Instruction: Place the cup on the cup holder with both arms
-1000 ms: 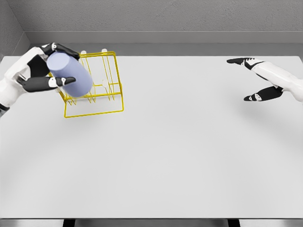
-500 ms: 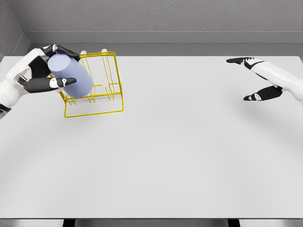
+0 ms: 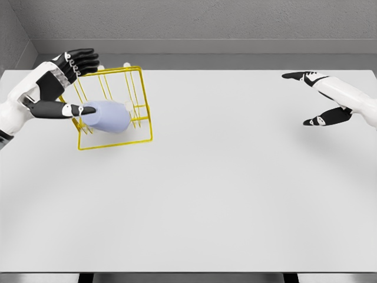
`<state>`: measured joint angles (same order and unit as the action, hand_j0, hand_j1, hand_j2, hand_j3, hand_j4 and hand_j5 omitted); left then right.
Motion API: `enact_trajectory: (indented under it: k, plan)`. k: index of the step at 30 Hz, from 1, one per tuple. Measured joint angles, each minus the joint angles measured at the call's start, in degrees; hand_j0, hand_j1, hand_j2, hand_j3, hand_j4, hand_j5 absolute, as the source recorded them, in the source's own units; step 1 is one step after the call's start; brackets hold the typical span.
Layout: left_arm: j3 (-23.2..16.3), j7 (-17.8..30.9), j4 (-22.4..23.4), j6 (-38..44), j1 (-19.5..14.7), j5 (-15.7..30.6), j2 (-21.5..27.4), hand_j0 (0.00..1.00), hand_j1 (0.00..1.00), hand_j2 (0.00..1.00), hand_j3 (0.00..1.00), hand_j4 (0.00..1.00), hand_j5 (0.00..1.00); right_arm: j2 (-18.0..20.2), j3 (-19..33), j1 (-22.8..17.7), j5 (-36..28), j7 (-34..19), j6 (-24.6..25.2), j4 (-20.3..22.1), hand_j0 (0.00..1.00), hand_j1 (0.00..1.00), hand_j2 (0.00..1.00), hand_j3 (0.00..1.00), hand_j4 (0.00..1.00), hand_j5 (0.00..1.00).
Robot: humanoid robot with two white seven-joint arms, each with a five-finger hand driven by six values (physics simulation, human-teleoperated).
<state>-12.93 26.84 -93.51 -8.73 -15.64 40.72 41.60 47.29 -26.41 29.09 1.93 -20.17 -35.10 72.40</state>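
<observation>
Pale lavender cup (image 3: 107, 115) lies in yellow wire cup holder (image 3: 141, 100); left hand (image 3: 59, 88) open, thumb touching; should withdraw straight, avoiding wires.

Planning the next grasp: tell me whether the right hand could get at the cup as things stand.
Probably not easily. The right hand hangs open at the table's far right, while the cup lies in the yellow holder at far left, with the left hand open beside it.

Before you, a broad white bench (image 3: 224, 194) fills the scene under even, soft light; behind it a grey textured wall (image 3: 206, 20) rises, meeting another grey wall (image 3: 10, 41) at left.
</observation>
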Motion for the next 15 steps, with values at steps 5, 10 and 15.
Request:
enact_trajectory:
  k: [5,10,15]
  plan:
    - [0.0,0.1,-0.1,0.0,0.0,0.0,0.1,0.99,0.99,0.99,0.99,0.99,0.99,0.0,0.0,0.0,0.0,0.0,0.0,0.0,1.0,1.0,1.0,1.0,1.0,1.0]
    - [0.0,0.6,-0.9,-0.3,0.3,0.1,0.1,1.0,1.0,1.0,1.0,1.0,1.0,0.0,0.0,0.1,0.0,0.0,0.0,0.0,1.0,1.0,1.0,1.0,1.0,1.0]
    - [-0.1,4.6,-3.6,-5.8,1.9,0.1,1.2,1.0,1.0,1.0,1.0,1.0,1.0,-0.1,0.0,0.2,0.0,0.0,0.0,0.0,1.0,1.0,1.0,1.0,1.0,1.0]
